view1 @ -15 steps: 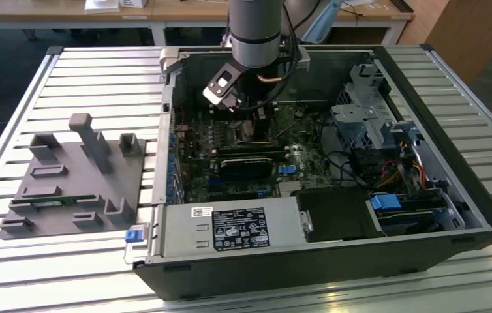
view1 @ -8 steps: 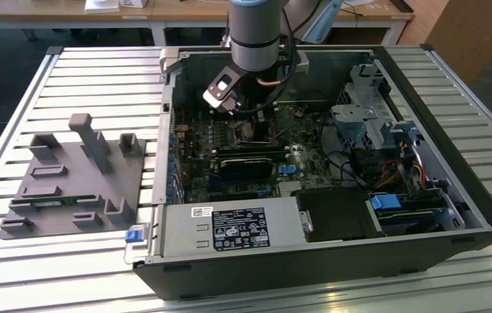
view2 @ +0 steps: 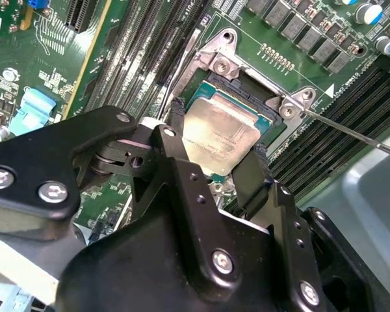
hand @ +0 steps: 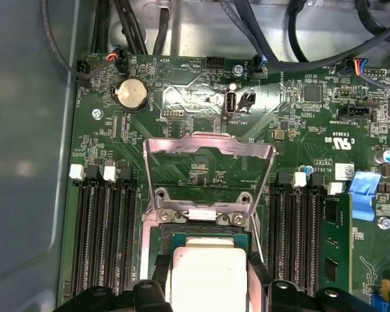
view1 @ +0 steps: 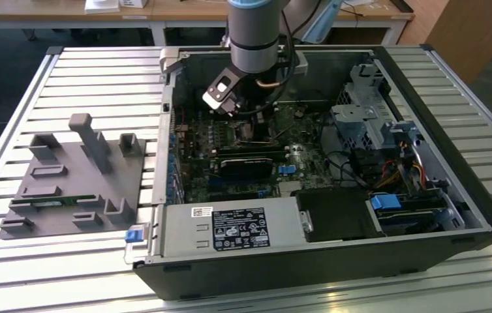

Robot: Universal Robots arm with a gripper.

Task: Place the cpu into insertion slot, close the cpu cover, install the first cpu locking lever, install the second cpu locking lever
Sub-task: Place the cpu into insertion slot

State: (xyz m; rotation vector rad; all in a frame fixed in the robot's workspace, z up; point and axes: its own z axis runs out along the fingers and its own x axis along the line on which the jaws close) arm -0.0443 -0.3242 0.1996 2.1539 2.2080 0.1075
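The gripper is clamped on the cpu at the insertion slot, toward the far side of the computer case, while the cpu cover stands open and a locking lever juts free, so seating looks unfinished and cover and lever steps remain.

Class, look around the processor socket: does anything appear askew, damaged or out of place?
Nothing stands out. The cpu, gripped by the hand, sits in line with the insertion slot, and the cpu cover stands hinged open, unbent.
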